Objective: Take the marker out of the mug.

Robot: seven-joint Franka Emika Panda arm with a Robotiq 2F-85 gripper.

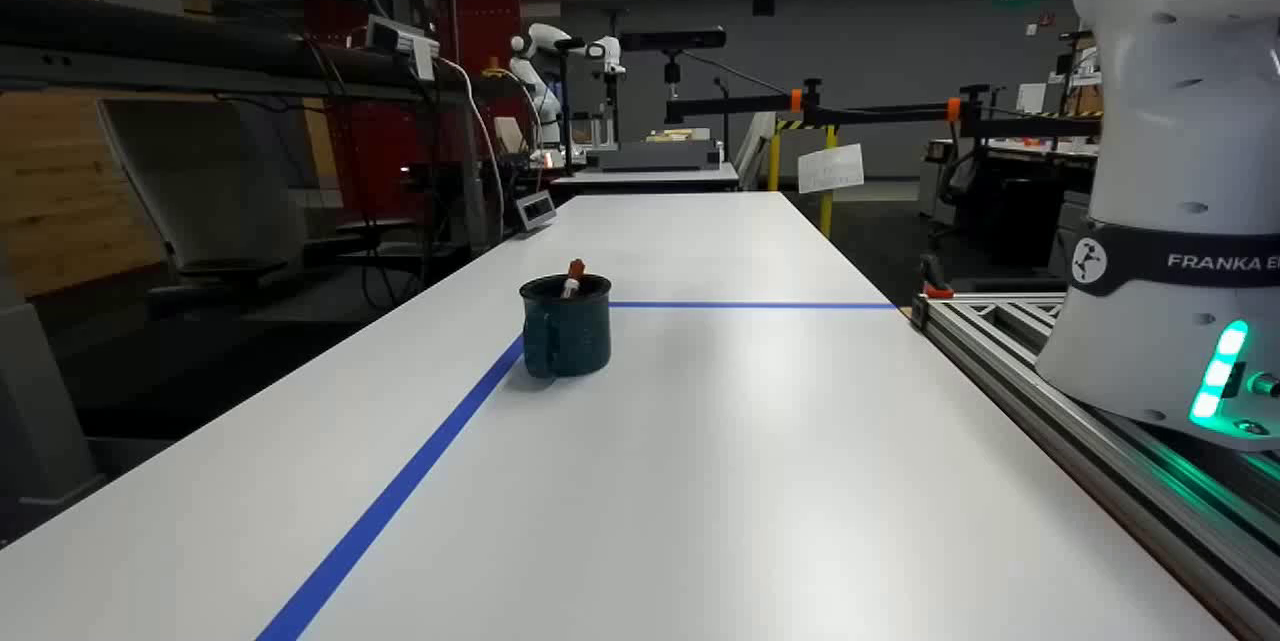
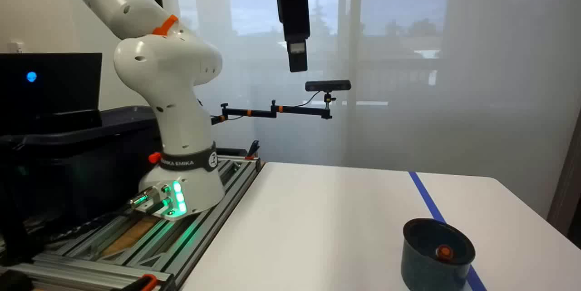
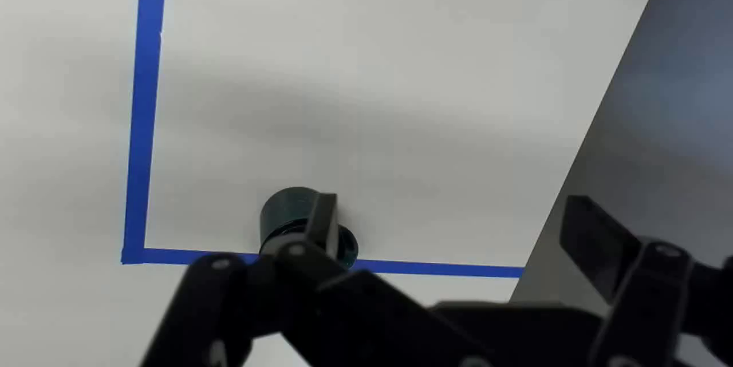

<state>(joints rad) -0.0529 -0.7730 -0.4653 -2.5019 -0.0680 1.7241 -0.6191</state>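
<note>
Spread wide, the gripper (image 3: 455, 229) hangs well above a white tabletop (image 3: 401, 98) stretching between the mug (image 1: 580, 336) and the edge (image 1: 1030, 451) beside the arm's base (image 1: 1140, 351). Both exterior views show the marker (image 1: 573, 279) inside the mug; in the wrist view a finger (image 3: 322, 217) covers part of the mug, hiding the marker.

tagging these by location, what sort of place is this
Probably a robotics lab: the Franka arm on a metal frame, another arm in the background, and a camera on a boom.
</note>
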